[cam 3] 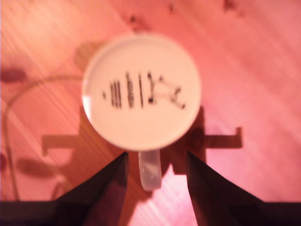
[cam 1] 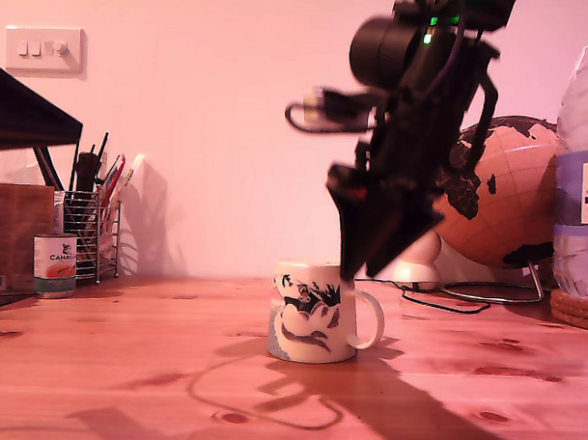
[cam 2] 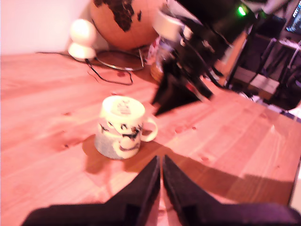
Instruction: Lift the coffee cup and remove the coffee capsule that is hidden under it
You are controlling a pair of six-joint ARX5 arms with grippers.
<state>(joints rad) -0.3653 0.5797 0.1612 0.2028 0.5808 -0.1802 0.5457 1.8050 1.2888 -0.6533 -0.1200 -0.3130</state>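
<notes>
**Second gripper over upturned mug, capsule not visible**

Exterior view: the coffee cup (cam 1: 313,310) sat upside down on the wooden table (cam 1: 125,369), centre of the view, handle toward the exterior view's right. An arm hung over it, my second gripper (cam 1: 355,266) at the handle side of the rim. Tin can (cam 1: 55,266) and wire pen holder (cam 1: 89,234) far at the view's left; globe (cam 1: 498,193) and water bottle (cam 1: 581,162) at its right. The coffee capsule was not seen, presumably under the cup.

First wrist view: my first gripper (cam 2: 161,181) had its jaws pressed together, holding nothing, well back from the cup (cam 2: 121,127).

Second wrist view: my second gripper (cam 3: 157,181) was spread wide, fingers either side of the handle (cam 3: 150,169), above the cup's base (cam 3: 141,92).

Risk, as a judgement: closing on the handle off-centre could tip or drag the cup and knock the capsule away.

Only the second wrist view showed the handle lined up between the fingers; only the exterior view showed height above the table.
</notes>
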